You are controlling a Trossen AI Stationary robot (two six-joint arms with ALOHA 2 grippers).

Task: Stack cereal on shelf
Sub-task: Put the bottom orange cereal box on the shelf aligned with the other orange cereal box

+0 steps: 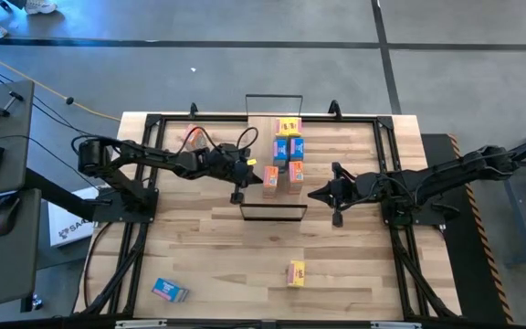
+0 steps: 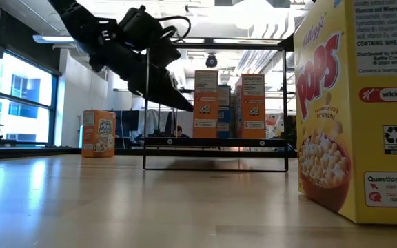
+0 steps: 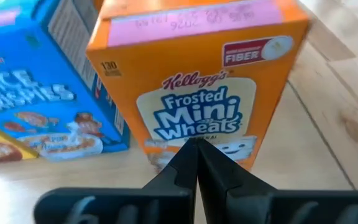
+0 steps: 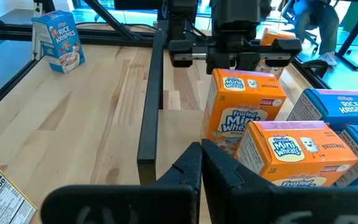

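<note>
Pale plank tabletop [image 1: 199, 247] with black rails, seen from above, sits on a grey floor. At the middle of its far half lies the shelf [image 1: 273, 164], a light-wood board with black wire loops at both short ends. On the shelf stand several cereal boxes [image 1: 288, 151] in orange, yellow and blue, grouped along the board's right edge.

Over the shelf's left part hovers the left gripper [image 1: 238, 192], its fingers pressed together and holding nothing; its wrist camera looks at an orange Frosted Mini-Wheats box [image 3: 207, 87] with a blue Rice Krispies box [image 3: 36, 106] beside it. Just off the shelf's right edge is the right gripper [image 1: 337, 217], also pinched closed and empty.

Three boxes remain off the shelf: a yellow box [image 1: 296, 272] near the tabletop's front edge, a blue box [image 1: 169, 291] at the front left corner, and an orange box [image 1: 191, 137] near the far left corner.
</note>
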